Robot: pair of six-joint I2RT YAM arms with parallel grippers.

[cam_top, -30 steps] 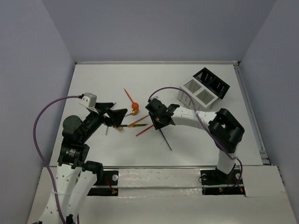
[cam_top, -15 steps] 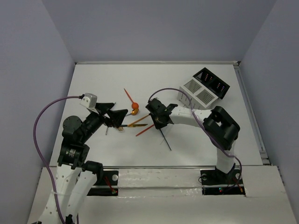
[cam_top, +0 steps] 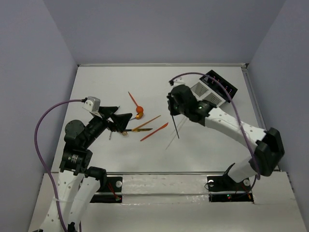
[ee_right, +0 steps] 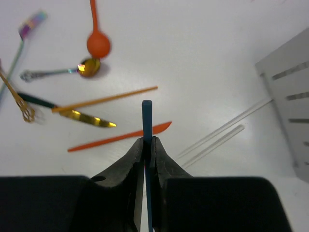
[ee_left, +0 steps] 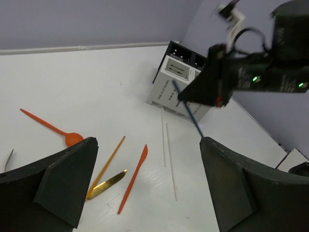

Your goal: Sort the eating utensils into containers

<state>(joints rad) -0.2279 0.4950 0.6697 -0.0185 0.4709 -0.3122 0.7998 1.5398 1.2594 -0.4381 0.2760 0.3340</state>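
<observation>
My right gripper (cam_top: 175, 110) is shut on a thin dark blue stick (cam_top: 177, 129) and holds it above the table, left of the white slatted caddy (cam_top: 204, 96) and the joined black box (cam_top: 220, 83). In the right wrist view the stick (ee_right: 147, 118) stands up between the closed fingertips (ee_right: 146, 141). An orange spoon (cam_top: 139, 113), a gold-brown stick (cam_top: 147, 122), a gold knife (cam_top: 141, 130) and an orange knife (cam_top: 155, 131) lie mid-table. My left gripper (cam_top: 125, 121) is open and empty just left of them; its view shows the orange knife (ee_left: 134, 176) between its fingers.
Two clear thin rods (ee_left: 168, 152) lie on the table between the utensils and the caddy (ee_left: 177, 87). A small gold-bowled spoon (ee_right: 89, 67) and a dark-handled piece (ee_right: 34, 100) lie by the orange spoon. Walls enclose the table on three sides.
My right gripper has lifted the dark stick off the table and carried it up and to the right, toward the caddy. The left arm has not moved.
</observation>
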